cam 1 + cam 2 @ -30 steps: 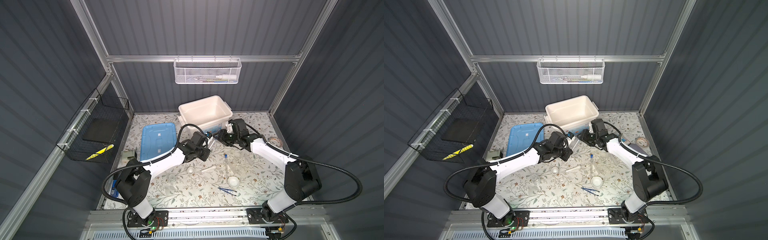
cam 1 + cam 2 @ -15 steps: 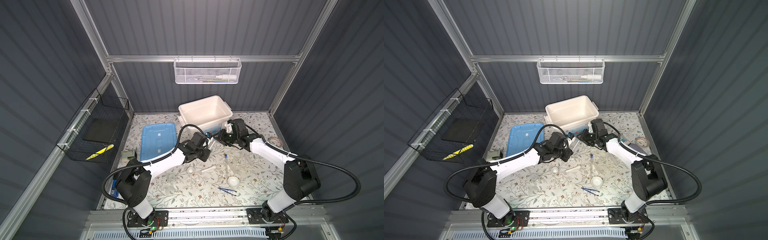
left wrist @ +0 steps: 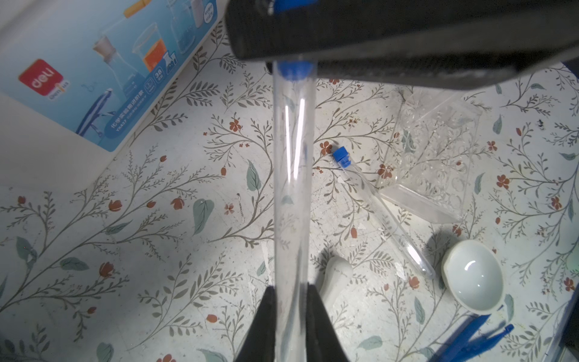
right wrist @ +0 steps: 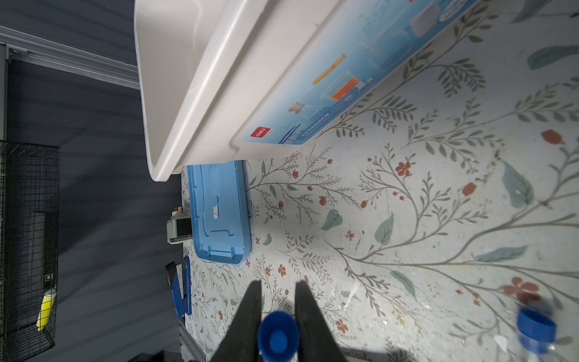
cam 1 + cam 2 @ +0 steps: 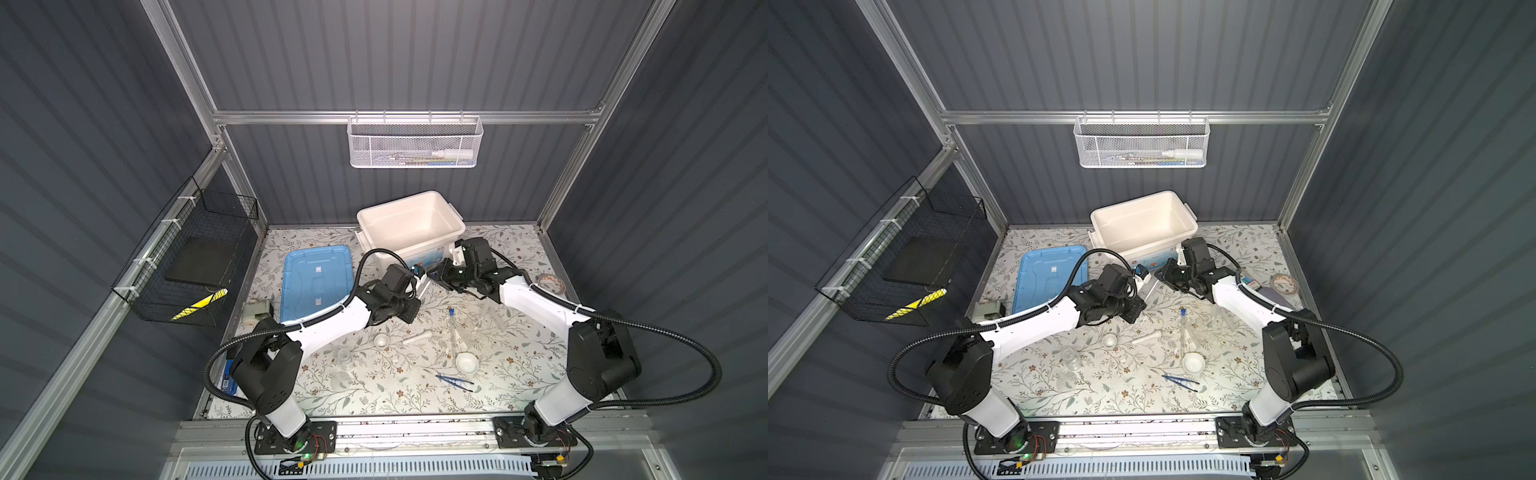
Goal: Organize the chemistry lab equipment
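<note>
Two robot arms meet just in front of the white bin (image 5: 409,224), sharing one clear tube (image 3: 291,188). The left gripper (image 3: 291,291) is clamped around the tube's lower end, holding it above the floral mat (image 5: 519,374). The right gripper (image 4: 278,283) is closed on the tube's blue cap (image 4: 277,335), with a finger pressing each side.

Farther out in front of the bin, a second tube (image 5: 452,332) lies on the mat beside a clear plastic rack (image 5: 484,320). Its closed end is just beside a large white dish (image 5: 466,363). A white pestle (image 5: 417,336) lies between that tube and a small white dish (image 5: 381,340). The dark blue tweezers (image 5: 455,380) lie farthest from the bin. A blue lid (image 5: 318,282) lies flat to the bin's left.
</note>
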{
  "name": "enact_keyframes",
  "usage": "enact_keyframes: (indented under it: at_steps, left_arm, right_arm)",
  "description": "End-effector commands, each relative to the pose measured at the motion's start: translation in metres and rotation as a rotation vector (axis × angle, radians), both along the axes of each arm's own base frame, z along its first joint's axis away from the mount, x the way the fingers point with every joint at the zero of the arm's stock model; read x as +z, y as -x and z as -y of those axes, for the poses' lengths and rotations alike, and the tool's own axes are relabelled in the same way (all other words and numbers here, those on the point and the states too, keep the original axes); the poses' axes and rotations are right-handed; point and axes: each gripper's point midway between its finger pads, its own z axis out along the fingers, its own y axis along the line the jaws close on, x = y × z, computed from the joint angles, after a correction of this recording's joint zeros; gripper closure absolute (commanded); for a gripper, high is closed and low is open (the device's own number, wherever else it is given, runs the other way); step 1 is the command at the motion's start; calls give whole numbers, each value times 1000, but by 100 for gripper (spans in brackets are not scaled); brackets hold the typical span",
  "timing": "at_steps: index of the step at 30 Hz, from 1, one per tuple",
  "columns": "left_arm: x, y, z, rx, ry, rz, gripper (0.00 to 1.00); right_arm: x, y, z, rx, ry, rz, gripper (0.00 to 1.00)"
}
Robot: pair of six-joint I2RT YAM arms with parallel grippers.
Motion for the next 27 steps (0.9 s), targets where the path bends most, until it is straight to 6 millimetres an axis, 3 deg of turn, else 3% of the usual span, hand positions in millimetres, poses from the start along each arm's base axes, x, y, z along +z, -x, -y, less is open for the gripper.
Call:
enact_keyframes:
  at_steps: [1, 11, 19, 27]
  left_arm:
    - [2, 3, 7, -24, 15, -6, 81]
    - [8, -1, 3, 0, 5, 14, 60]
    - [13, -3, -2, 22, -2, 34, 43]
    - [10, -3, -6, 34, -15, 31, 37]
  right_arm:
    - [4, 0, 0, 14, 6, 17, 80]
    - [6, 3, 9, 16, 65, 41, 81]
    - [16, -1, 28, -46, 152, 107, 81]
    - [37, 0, 53, -108, 261, 212, 81]
